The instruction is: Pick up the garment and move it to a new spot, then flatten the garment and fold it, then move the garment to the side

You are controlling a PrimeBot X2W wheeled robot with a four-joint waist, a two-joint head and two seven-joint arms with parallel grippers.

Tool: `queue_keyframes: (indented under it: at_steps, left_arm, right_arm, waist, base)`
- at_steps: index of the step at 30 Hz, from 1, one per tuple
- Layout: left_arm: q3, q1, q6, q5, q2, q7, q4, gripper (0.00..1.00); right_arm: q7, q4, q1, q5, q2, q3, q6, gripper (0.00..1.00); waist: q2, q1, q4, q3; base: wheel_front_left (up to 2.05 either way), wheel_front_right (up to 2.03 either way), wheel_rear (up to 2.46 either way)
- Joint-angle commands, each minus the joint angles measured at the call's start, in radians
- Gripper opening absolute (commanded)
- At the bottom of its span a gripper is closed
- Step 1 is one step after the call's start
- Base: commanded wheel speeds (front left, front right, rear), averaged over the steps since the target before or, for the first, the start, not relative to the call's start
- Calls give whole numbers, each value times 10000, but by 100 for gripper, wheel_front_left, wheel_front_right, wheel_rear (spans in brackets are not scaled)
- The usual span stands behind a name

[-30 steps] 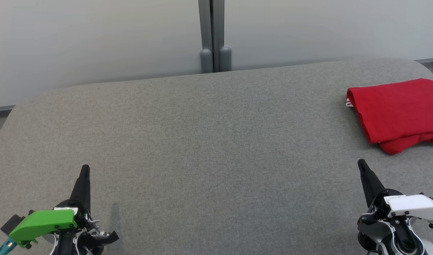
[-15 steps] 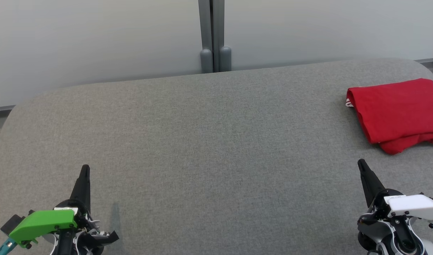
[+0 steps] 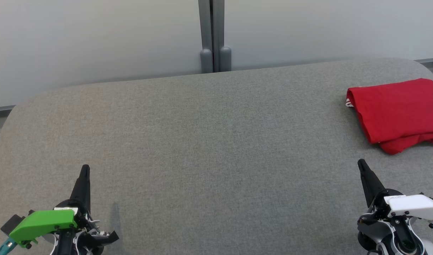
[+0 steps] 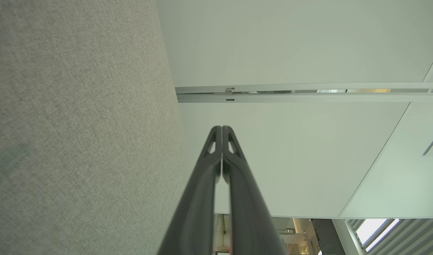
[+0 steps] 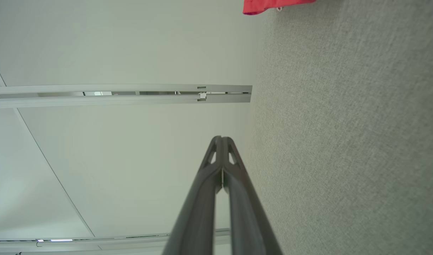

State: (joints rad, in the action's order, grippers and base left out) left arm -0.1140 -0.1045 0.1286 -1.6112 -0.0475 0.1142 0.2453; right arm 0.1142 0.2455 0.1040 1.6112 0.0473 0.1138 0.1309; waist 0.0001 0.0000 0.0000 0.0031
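The garment (image 3: 397, 113) is a red cloth, folded into a rough rectangle, lying at the far right of the grey table (image 3: 209, 141); a corner of the garment (image 5: 269, 5) shows at the top of the right wrist view. My left gripper (image 3: 84, 169) rests at the lower left, shut and holding nothing, far from the cloth. My right gripper (image 3: 361, 163) sits at the lower right, shut and empty, a short way in front of the garment's near edge. In the wrist views both pairs of fingertips press together: left gripper (image 4: 221, 129), right gripper (image 5: 221, 139).
A pale wall with a grey vertical post (image 3: 212, 35) runs behind the table's far edge. The garment lies close to the table's rounded right corner (image 3: 423, 65). Bare grey felt stretches across the middle and left.
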Motion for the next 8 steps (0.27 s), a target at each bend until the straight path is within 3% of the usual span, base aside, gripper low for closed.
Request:
queue_keyframes:
  at_steps: [1, 8]
  left_arm:
    - [-23, -98, 49, -36, -52, 29, -15, 0]
    - [-23, -98, 49, -36, -52, 28, -15, 0]
  right_arm:
    - [30, -35, 81, 36, 56, 17, -3, 0]
    - [30, -36, 81, 36, 56, 17, -3, 0]
  waist:
    - [-1, 0, 0, 0]
    - [-1, 0, 0, 0]
  base:
    - [0, 0, 0]
    - [0, 0, 0]
